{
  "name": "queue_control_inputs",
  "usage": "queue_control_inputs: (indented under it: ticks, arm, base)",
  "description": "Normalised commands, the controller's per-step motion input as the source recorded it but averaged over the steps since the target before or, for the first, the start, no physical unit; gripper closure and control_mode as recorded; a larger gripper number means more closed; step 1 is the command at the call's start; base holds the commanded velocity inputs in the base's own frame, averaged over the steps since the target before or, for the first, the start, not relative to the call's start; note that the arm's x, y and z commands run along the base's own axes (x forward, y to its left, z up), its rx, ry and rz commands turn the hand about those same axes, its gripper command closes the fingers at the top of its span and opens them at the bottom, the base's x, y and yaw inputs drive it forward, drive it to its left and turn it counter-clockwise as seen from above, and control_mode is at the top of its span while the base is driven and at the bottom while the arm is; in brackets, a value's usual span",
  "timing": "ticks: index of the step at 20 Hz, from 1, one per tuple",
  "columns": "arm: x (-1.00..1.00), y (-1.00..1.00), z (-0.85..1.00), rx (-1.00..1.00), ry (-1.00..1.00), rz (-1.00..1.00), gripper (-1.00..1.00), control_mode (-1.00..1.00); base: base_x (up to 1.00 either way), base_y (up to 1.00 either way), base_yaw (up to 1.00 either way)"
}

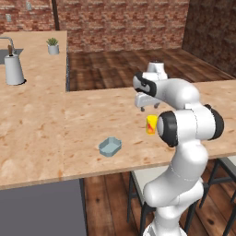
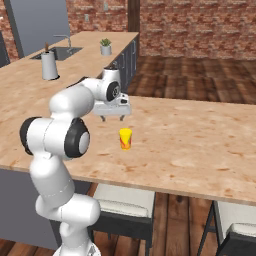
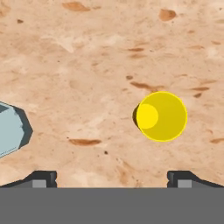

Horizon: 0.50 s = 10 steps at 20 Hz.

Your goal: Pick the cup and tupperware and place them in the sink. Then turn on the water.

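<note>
The yellow cup (image 2: pixel 125 138) with its red-orange band stands upright on the wood-look counter (image 2: pixel 200 145). In the left base view the cup (image 1: pixel 150 124) is partly covered by the arm's elbow. My gripper (image 2: pixel 112 119) hangs open and empty above the counter, a little behind and left of the cup. From the hand camera the cup (image 3: pixel 161 116) appears from above, nearer the right fingertip (image 3: pixel 183 178). The pale blue-grey tupperware (image 1: pixel 110 146) lies near the counter's front edge; its corner shows at the left of the hand view (image 3: pixel 8 129). The dark sink (image 2: pixel 60 52) with its faucet (image 2: pixel 65 39) is far off on the back counter.
A grey cylindrical container (image 1: pixel 14 69) stands beside the sink, and a small potted plant (image 1: pixel 53 46) sits at the far counter end. Stools (image 2: pixel 125 202) are tucked under the counter's near edge. A brick wall closes the back.
</note>
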Motion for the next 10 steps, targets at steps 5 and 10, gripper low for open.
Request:
queue_control_inputs:
  ticks: [5, 10]
  arm:
    - [0.16, -0.02, -0.14, 0.00, 0.00, 0.00, -1.00, -1.00]
    - [0.19, 0.00, -0.12, 0.00, 0.00, 0.00, -1.00, -1.00]
  base:
    - [0.00, 0.00, 0.00]
    - [0.00, 0.00, 0.00]
